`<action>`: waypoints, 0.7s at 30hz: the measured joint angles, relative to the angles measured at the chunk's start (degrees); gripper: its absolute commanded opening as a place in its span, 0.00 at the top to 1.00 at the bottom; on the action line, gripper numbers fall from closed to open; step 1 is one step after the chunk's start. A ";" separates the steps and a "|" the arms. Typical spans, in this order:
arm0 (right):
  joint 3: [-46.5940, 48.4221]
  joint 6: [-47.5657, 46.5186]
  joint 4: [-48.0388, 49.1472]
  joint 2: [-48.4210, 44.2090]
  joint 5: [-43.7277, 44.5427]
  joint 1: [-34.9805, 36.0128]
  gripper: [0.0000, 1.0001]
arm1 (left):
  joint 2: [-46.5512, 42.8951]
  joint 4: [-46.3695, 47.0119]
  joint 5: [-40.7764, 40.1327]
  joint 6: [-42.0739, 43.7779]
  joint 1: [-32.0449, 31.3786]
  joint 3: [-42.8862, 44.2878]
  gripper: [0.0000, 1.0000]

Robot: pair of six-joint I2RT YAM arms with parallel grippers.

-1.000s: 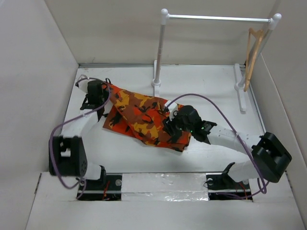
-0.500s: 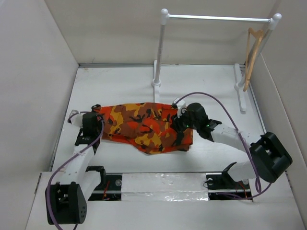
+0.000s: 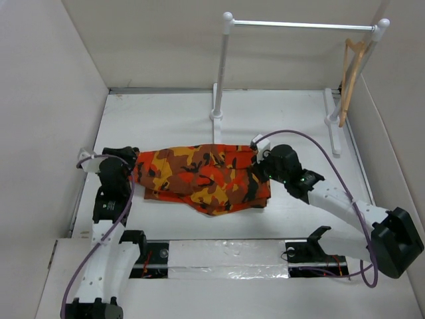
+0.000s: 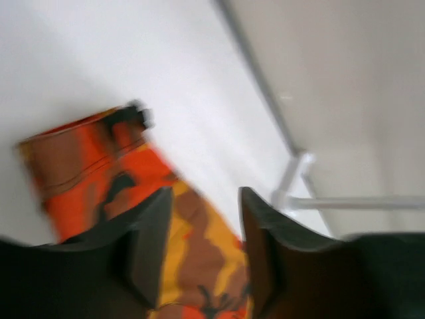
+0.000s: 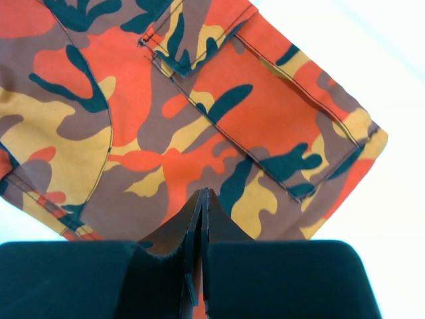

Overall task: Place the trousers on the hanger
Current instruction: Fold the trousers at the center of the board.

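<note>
The camouflage trousers (image 3: pixel 199 176) lie folded across the middle of the table. The left gripper (image 3: pixel 130 166) is at their left end. In the blurred left wrist view its jaws (image 4: pixel 206 199) stand open, and the trousers (image 4: pixel 192 246) show in the gap below them. The right gripper (image 3: pixel 260 170) is at the trousers' right end. In the right wrist view it (image 5: pixel 204 194) is shut, its tips over a pocket area of the trousers (image 5: pixel 199 100), with no cloth visible between them. The tan wooden hanger (image 3: pixel 350 78) hangs at the right end of the rail, far from both grippers.
A white rail (image 3: pixel 302 25) on two posts stands at the back of the table, the left post's foot (image 3: pixel 216 114) just behind the trousers. White walls enclose the table on the left, back and right. Purple cables loop from both arms.
The left gripper has swung from the far left towards the near left. The trousers have turned from a diagonal heap to lying level and longer. The right gripper has shifted right.
</note>
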 measured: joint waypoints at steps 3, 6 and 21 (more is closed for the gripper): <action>-1.64 0.50 0.00 -1.18 1.03 0.33 0.96 | -0.79 5.92 3.37 2.95 -2.29 3.54 0.89; -5.11 1.66 0.26 -0.74 1.46 0.33 0.99 | 2.51 13.03 9.51 4.63 -6.64 3.26 1.00; -17.73 15.87 2.67 -3.67 4.81 0.09 1.00 | 22.97 25.97 5.75 9.14 -35.50 -5.55 0.98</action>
